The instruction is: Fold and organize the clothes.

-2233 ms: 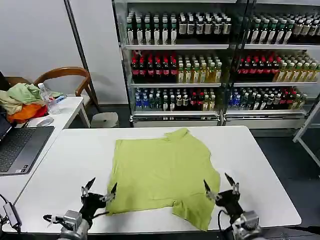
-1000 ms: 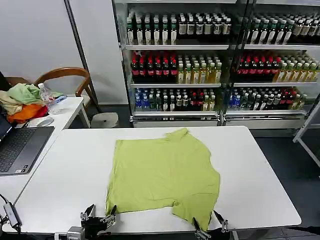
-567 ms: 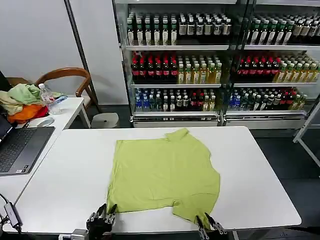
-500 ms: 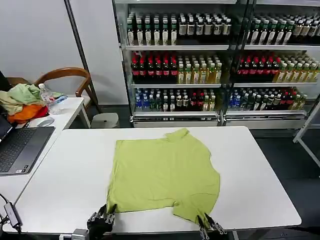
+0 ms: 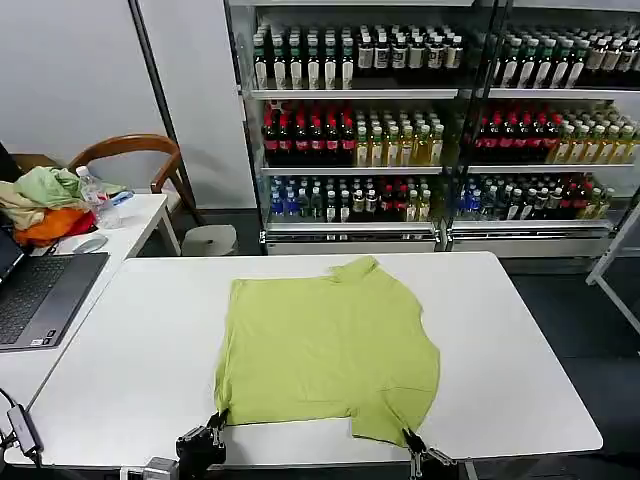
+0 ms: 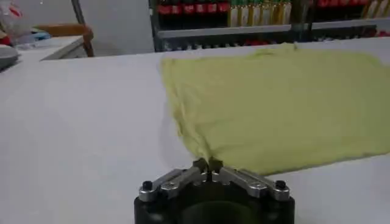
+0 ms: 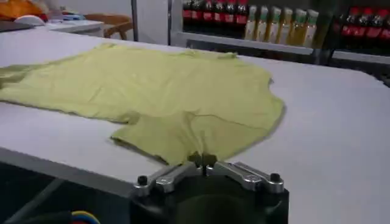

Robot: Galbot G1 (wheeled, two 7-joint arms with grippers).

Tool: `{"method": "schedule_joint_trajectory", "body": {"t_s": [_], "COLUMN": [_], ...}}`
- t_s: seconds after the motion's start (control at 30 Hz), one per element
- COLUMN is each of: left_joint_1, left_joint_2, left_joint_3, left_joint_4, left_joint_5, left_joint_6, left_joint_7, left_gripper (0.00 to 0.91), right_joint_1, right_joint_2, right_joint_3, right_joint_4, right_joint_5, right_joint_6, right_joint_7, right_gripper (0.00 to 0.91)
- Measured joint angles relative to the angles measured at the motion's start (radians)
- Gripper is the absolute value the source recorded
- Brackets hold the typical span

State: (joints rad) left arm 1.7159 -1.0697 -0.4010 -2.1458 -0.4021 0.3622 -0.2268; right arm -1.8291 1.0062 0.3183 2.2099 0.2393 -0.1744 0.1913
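Shirt (image 5: pixel 328 352) is spread flat at the centre of the white tabletop (image 5: pixel 520 340). At lower left, its hem corner is pinched in the closed left pincer (image 5: pixel 212 424); at lower right, the sleeve edge is nipped by the closed right pincer (image 5: pixel 411 442). Both bites look thin, so fabric could slip free, or uneven lifting could skew the fold.

Shirt (image 5: pixel 330 350) flat mid tabletop (image 5: pixel 130 350); left gripper (image 5: pixel 212 425), right gripper (image 5: pixel 411 441) at its near corners.
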Motion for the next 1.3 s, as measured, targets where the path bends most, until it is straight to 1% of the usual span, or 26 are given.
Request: {"method": "schedule_joint_trajectory", "body": {"t_s": [0.23,0.37,0.6,0.8,1.03,1.3], "left_joint_1": [0.077,0.113,0.184,0.228,0.213,0.094], "left_joint_2": [0.025,0.027,0.036,0.044,0.062,0.085], "left_joint_3": [-0.045,-0.065,-0.094,-0.110,-0.137,-0.136], "left_joint_4": [-0.051,-0.070,-0.095,-0.123,-0.137,-0.097], "left_joint_5": [-0.001,-0.004,0.002,0.011,0.002,-0.047], "left_joint_6": [-0.019,-0.023,-0.032,-0.031,-0.016,-0.012], "left_joint_7": [0.009,0.009,0.004,0.008,0.020,0.052], "left_gripper": [0.040,0.040,0.040,0.040,0.040,0.040], "right_joint_1": [-0.072,-0.116,-0.183,-0.203,-0.158,-0.009], "right_joint_2": [-0.013,-0.023,-0.026,-0.035,-0.043,-0.028], "right_joint_3": [0.052,0.077,0.087,0.106,0.133,0.122], "right_joint_4": [0.048,0.072,0.099,0.128,0.141,0.094], "right_joint_5": [-0.010,-0.019,-0.038,-0.033,-0.001,0.034], "right_joint_6": [0.010,0.018,0.037,0.050,0.036,-0.009], "right_joint_7": [-0.022,-0.031,-0.041,-0.043,-0.042,-0.044], "right_gripper": [0.000,0.000,0.000,0.000,0.000,0.000]}}
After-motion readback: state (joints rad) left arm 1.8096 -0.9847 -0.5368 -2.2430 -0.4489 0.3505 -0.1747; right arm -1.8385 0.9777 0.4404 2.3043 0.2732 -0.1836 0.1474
